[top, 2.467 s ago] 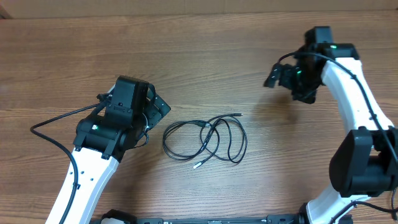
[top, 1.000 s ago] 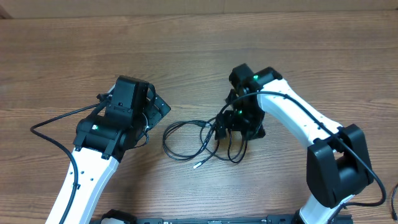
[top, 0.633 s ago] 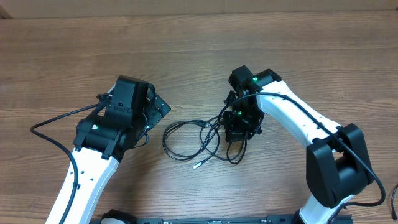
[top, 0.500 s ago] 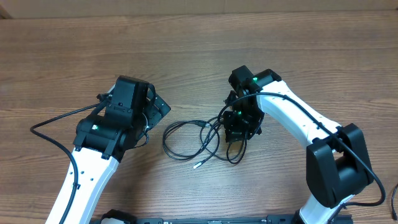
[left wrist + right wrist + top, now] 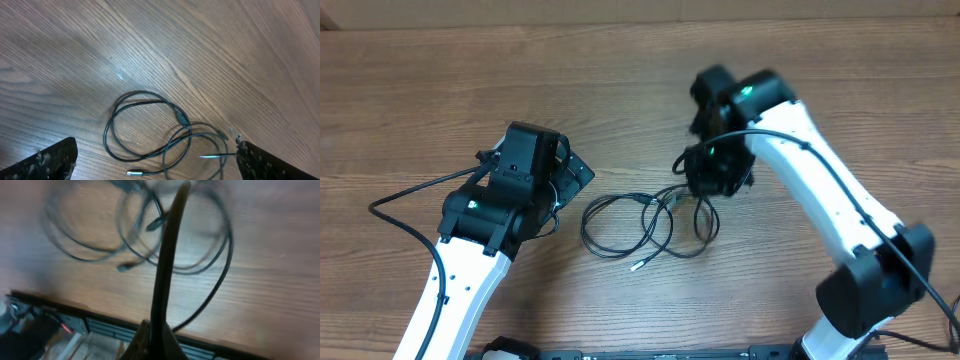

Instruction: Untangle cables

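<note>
The cables (image 5: 585,222) lie as thin black loops on the wooden table, between my two arms. A small metallic plug (image 5: 636,266) points toward the front edge. My right gripper (image 5: 706,192) hangs over the right side of the loops, shut on one strand. In the right wrist view that strand (image 5: 167,260) rises taut from between the closed jaws (image 5: 157,332), and the other loops are blurred beyond it. My left gripper (image 5: 565,197) stands open just left of the cables. In the left wrist view its fingers (image 5: 45,160) sit wide apart, and the loops (image 5: 145,95) lie ahead of them untouched.
The left arm's own thicker black cable (image 5: 410,195) trails off its left side. A dark rail (image 5: 650,353) runs along the table's front edge; the right wrist view shows it too (image 5: 75,315).
My right arm swung in from the far right and shut on a strand in the right loops. It now pulls up and back, stretching that loop. The left arm has not moved.
</note>
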### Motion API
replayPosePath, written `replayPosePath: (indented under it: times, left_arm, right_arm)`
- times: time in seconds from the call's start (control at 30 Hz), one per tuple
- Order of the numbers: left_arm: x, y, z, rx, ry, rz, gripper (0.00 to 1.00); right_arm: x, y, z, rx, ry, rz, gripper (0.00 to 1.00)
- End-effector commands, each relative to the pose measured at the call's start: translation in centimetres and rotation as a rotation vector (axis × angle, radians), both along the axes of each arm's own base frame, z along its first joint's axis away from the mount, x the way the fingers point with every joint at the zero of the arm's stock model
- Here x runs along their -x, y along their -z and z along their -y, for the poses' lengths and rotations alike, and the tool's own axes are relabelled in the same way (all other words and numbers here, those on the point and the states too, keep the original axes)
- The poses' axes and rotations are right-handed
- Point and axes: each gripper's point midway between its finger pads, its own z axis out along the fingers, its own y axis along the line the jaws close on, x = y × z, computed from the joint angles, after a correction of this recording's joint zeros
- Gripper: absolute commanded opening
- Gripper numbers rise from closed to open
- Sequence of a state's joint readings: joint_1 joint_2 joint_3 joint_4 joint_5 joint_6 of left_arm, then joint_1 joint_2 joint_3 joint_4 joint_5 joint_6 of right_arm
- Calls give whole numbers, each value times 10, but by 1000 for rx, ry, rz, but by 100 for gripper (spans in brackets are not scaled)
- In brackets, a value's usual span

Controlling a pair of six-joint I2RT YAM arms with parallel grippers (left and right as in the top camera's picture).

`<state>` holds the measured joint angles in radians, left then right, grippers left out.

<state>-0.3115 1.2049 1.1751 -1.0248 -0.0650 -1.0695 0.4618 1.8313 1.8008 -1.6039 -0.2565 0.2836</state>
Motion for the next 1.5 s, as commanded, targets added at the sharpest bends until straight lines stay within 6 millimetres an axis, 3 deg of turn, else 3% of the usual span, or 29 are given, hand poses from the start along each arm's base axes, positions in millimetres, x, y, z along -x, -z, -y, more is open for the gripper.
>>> replayPosePath:
  times: [0.0, 0.23, 0.37, 0.47, 0.8, 0.93, 1.17, 1.27, 1.47]
  left_arm:
    - [-5, -6, -3, -21, 0, 19, 100]
    - [-5, -6, -3, -21, 0, 19, 100]
    - [-5, -6, -3, -21, 0, 19, 100]
    - [-5, -6, -3, -21, 0, 19, 100]
    - [-5, -6, -3, -21, 0, 19, 100]
    - [-5, -6, -3, -21, 0, 19, 100]
    - [-5, -6, -3, -21, 0, 19, 100]
    - [-5, -6, -3, -21, 0, 19, 100]
    - [-5, -6, -3, -21, 0, 19, 100]
  right_arm:
    - [-22, -74, 9, -12, 9, 267, 4]
    - [-52, -203, 30, -38, 97, 724, 4]
    - [-57, -269, 37, -119, 157, 950, 4]
    - [-57, -303, 36, -183, 180, 1063, 4]
    - [-70, -343, 31, -292, 259, 1195, 4]
    - [-77, -374, 31, -330, 241, 1323, 4]
    - [-71, -426, 34, -429, 271, 1496, 4]
    - [-72, -428, 37, -428, 278, 1505, 4]
    - [-74, -411, 37, -391, 271, 1452, 4]
